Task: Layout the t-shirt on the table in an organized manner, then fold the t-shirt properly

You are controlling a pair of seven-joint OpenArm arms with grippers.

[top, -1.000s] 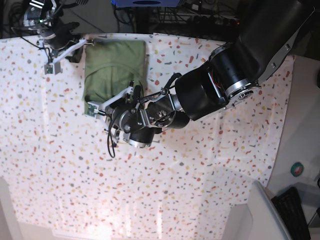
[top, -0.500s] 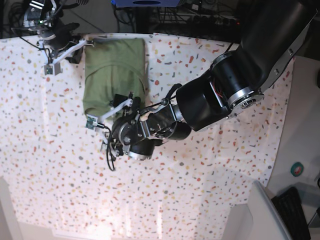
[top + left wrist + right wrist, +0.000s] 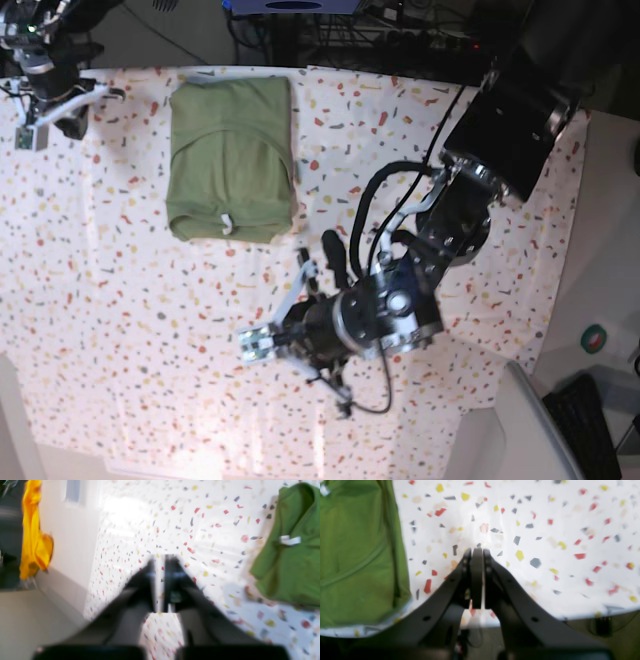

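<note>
**Folded shirt lies between two closed, empty grippers**

The shirt lies folded into a neat rectangle on the table, its small white tag showing at the folded edge that faces the left gripper.

The left gripper hangs over bare speckled cloth, well apart from the shirt. In its wrist view the two dark fingers stand side by side with only a thin slit between them, nothing caught there; the picture is blurred, but the jaws read as closed. From this gripper the shirt sits off to the right and ahead, its tag plain against the green. Off to the gripper's left, past the table edge, an orange-yellow cloth hangs beside a pale wall.

The right gripper is at the far corner of the table, near the shirt's side but not touching it. In its wrist view the fingers are pressed together, holding nothing, tips pointing at bare cloth close to the table's edge. The shirt fills the space to this gripper's left, clear of the fingers.
</note>
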